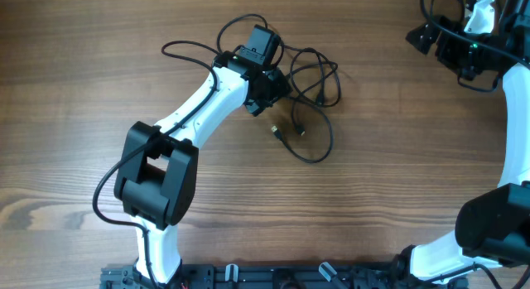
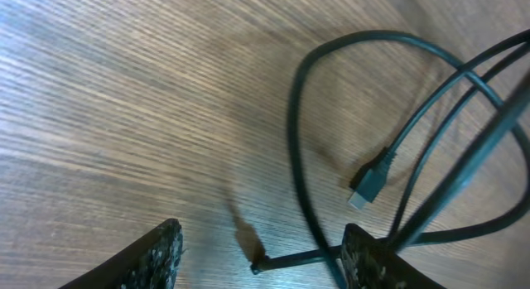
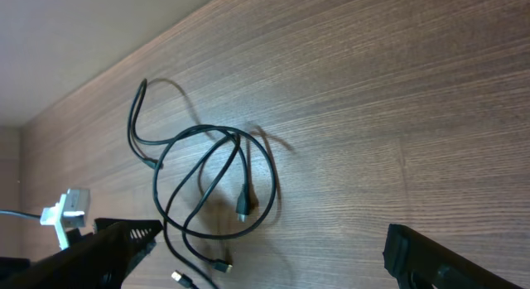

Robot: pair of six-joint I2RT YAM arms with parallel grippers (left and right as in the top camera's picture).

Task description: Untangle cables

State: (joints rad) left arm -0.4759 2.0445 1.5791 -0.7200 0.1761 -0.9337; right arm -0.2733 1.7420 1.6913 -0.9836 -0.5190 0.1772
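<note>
Left pincer [image 1: 269,92] hung over the worktop [image 1: 397,181] with its fingers [image 2: 157,256] moderately apart and a black cable end between them; one strand of the cables [image 1: 319,84] ran past the finger at 5 o'clock. Loose black loops lay toward 1 o'clock in the overhead view, a small plug [image 2: 368,183] pointing to 7 o'clock. Right pincer [image 1: 421,36], spread wide and holding nothing, hung well apart at 2 o'clock.

Overhead: fixed above the table [image 1: 397,115], looks straight down, takes in most of the top; arm bases [image 1: 161,257] at the near edge.
Left wrist: very close to the wood, angled down past the left gripper [image 2: 261,231].
Right wrist: raised near the far right corner, looks obliquely across past the right gripper [image 3: 273,229].
All 3 views share the cables [image 1: 308,74]; left wrist catches only some loops and 1 plug [image 2: 368,180].
</note>
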